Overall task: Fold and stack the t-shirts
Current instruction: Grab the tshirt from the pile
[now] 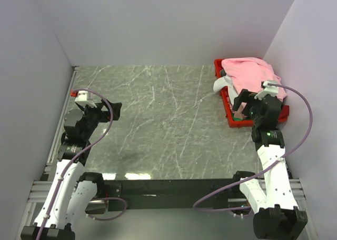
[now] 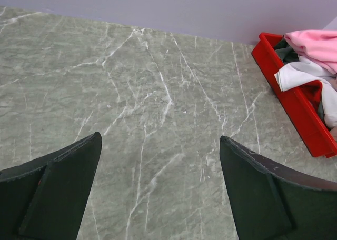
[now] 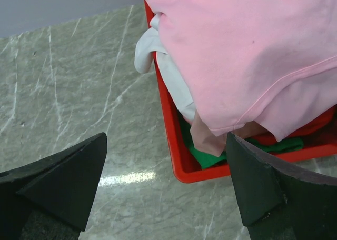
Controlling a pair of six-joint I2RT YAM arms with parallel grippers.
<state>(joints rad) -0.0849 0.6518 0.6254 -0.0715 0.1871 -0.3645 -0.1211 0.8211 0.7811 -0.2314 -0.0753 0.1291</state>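
The t-shirts lie heaped in a red plastic bin (image 1: 229, 119) at the back right. A plain light pink shirt (image 1: 251, 72) is on top, and a white one (image 1: 224, 84) hangs over the bin's left wall. In the right wrist view the pink shirt (image 3: 247, 45), the white shirt (image 3: 158, 56), a dusty rose piece (image 3: 208, 137), green cloth (image 3: 210, 157) and red cloth (image 3: 316, 127) show in the bin (image 3: 171, 129). My right gripper (image 1: 240, 106) (image 3: 167, 137) is open and empty above the bin's near left corner. My left gripper (image 1: 115, 111) (image 2: 160, 137) is open and empty above the table's left side.
The grey marble table (image 1: 158, 119) is walled on the left, back and right. The bin (image 2: 295, 108) with the pink shirt (image 2: 316, 42) and the white shirt (image 2: 297, 74) shows at the right of the left wrist view. A small red and white part (image 1: 80, 96) sits at the left edge.
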